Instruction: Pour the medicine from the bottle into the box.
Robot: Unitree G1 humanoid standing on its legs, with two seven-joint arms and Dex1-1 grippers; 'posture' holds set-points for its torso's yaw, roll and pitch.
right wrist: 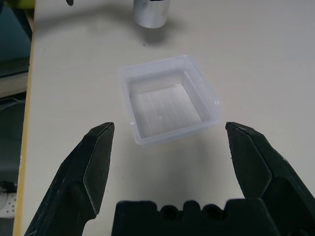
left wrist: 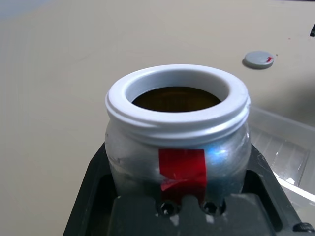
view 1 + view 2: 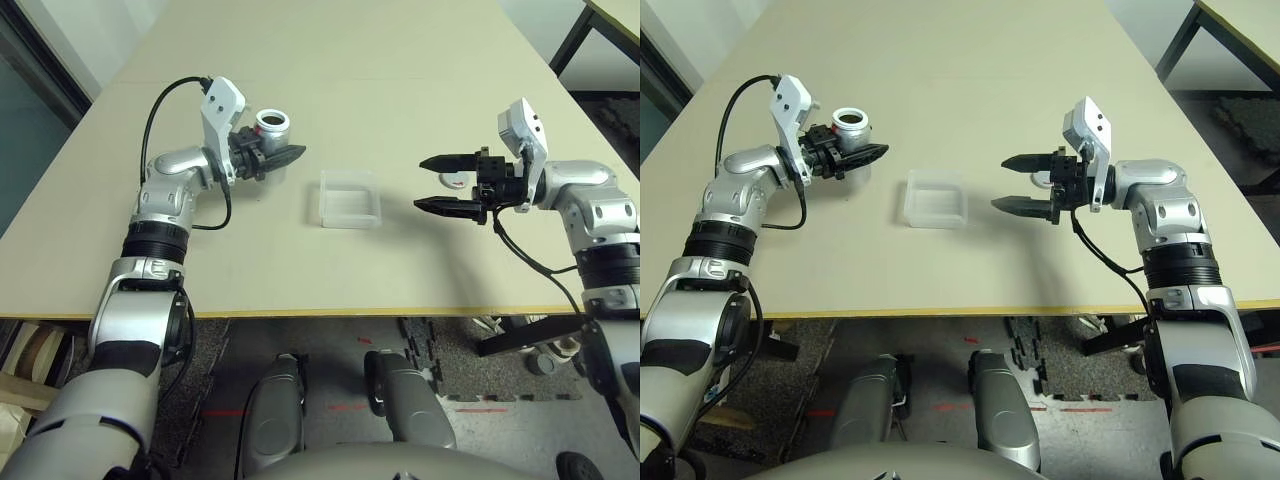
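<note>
- Left gripper (image 3: pixel 262 158) is clamped on the bottle (image 3: pixel 271 128), which stands upright and uncapped, mouth up; I see a red label patch on its side in the wrist view.
- Right gripper (image 3: pixel 446 184) is spread wide and holds nothing; it points across toward the box (image 3: pixel 349 198).
- I place the box on the table (image 3: pixel 330 60), between the two grippers, just beside the bottle on the side toward my right arm; its interior looks bare.
- Grey cap (image 2: pixel 258 59) with red mark lies on the table beyond the box, near the right gripper.
- I cannot make out the medicine inside the dark mouth.
- Judgement: the pour is not yet begun. The left arm holds the load and is nearer; the mouth must be carried over the box, then tipped toward it.
</note>
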